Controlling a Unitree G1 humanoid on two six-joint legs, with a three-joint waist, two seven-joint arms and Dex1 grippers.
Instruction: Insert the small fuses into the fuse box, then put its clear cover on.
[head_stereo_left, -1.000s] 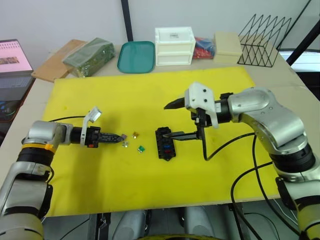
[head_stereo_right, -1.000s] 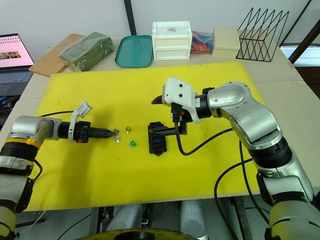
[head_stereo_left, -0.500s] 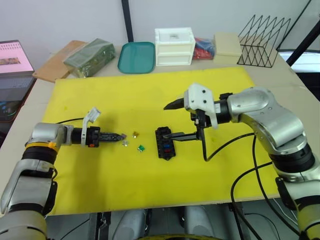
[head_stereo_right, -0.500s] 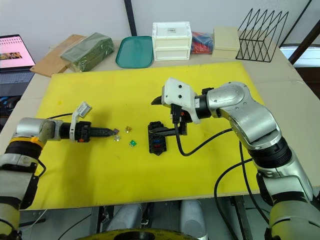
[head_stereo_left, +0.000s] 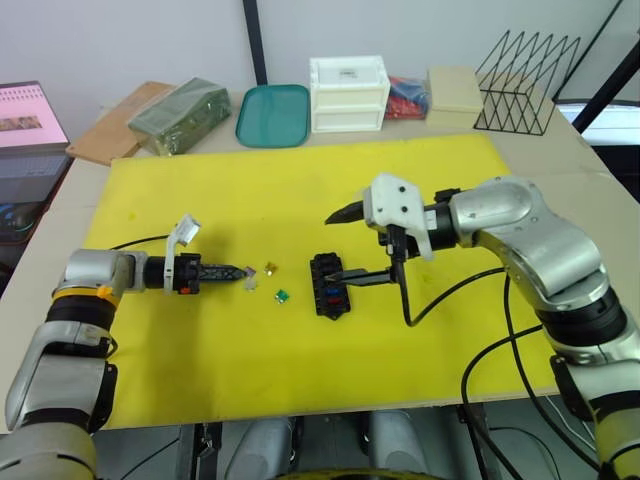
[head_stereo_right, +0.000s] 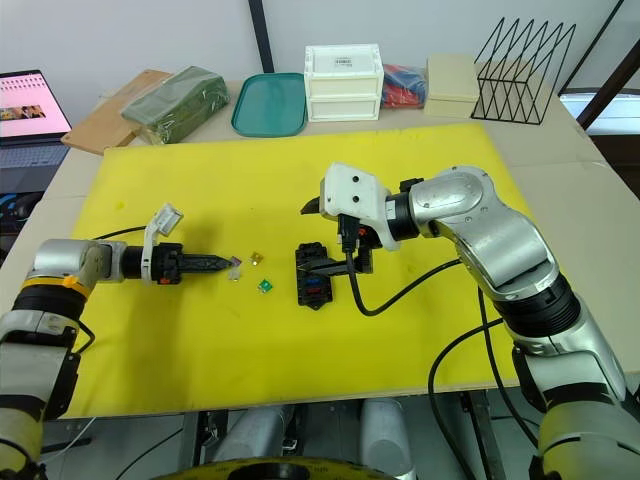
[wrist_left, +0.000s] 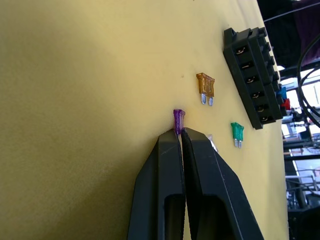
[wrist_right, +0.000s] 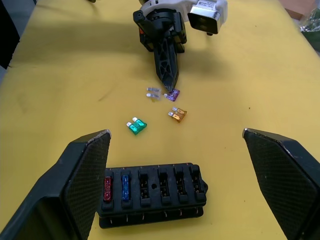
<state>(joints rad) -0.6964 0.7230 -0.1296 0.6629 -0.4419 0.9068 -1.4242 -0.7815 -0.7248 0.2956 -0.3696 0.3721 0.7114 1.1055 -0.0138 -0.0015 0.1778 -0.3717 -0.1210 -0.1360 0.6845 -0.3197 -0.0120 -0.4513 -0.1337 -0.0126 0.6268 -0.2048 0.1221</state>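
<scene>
Yellow mat (head_stereo_left: 300, 190) on a table, seen from above. Near its middle, the black fuse box (head_stereo_left: 329, 285), slots facing up, with a red fuse (wrist_right: 107, 188) and a blue fuse (wrist_right: 125, 187) already seated at one end of one row; other slots in that row look empty. Clear cover not made out here.

Left of the box, the left gripper (wrist_left: 179, 134), fingers closed on the purple fuse (wrist_left: 178, 120), pinched by its blades with the plastic head poking out past the fingertips. Just beside those tips, loose on the mat: a pale clear-grey fuse (wrist_right: 152, 93), an amber fuse (wrist_left: 205, 87) and a green fuse (wrist_left: 237, 133), all apart from one another and from the box.

Right gripper (head_stereo_left: 343, 243), fingers spread wide, hovering above the box, not touching it.

Step in hand, by the look of it: picking the purple fuse up off the mat, bound for an empty slot. Advice for doing it well:
- Probably a poor grip for insertion, blades hidden between the fingers; likely worth re-gripping by the head so the blades lead.
- Lift clear of the mat first, so as not to scatter the neighbouring fuses.
- Line the blades up with the slot's long axis, then press straight down.
- Keep the box steadied so it cannot slide or tip.
</scene>
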